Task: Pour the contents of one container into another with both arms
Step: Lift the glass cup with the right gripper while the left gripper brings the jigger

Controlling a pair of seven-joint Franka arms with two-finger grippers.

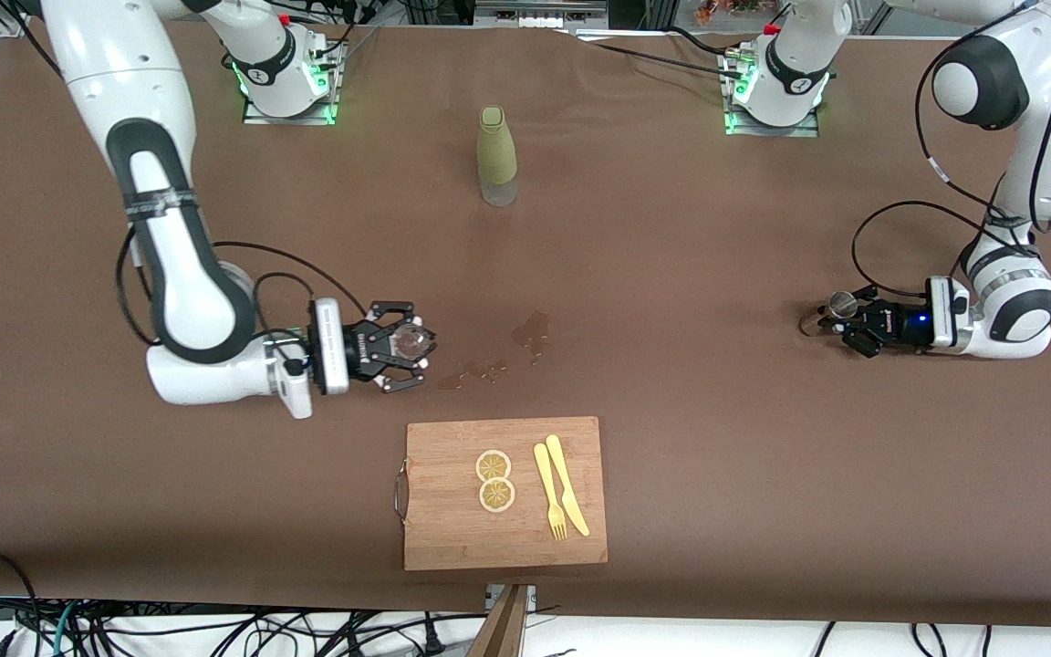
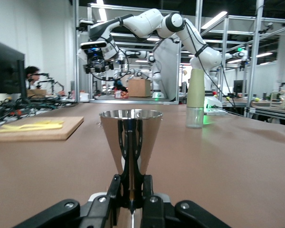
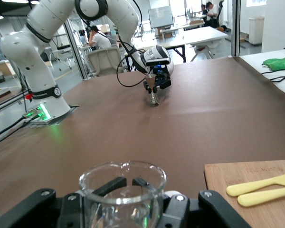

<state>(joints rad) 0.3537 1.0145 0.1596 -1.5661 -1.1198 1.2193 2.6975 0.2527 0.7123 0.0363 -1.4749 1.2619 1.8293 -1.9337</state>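
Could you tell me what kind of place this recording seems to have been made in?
Most likely a robotics research lab: two arms bolted to a brown-covered table, aluminium framing with more robot arms nearby, and people seated at office desks.

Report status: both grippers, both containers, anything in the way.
Right gripper shut on glass beaker. Left gripper shut on metal cup. Spill stains on table between them; nothing blocking.

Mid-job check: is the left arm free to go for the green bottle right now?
Probably not yet: the left gripper is shut on the metal cup, so it must release it first. The table toward the green bottle looks bare, though.
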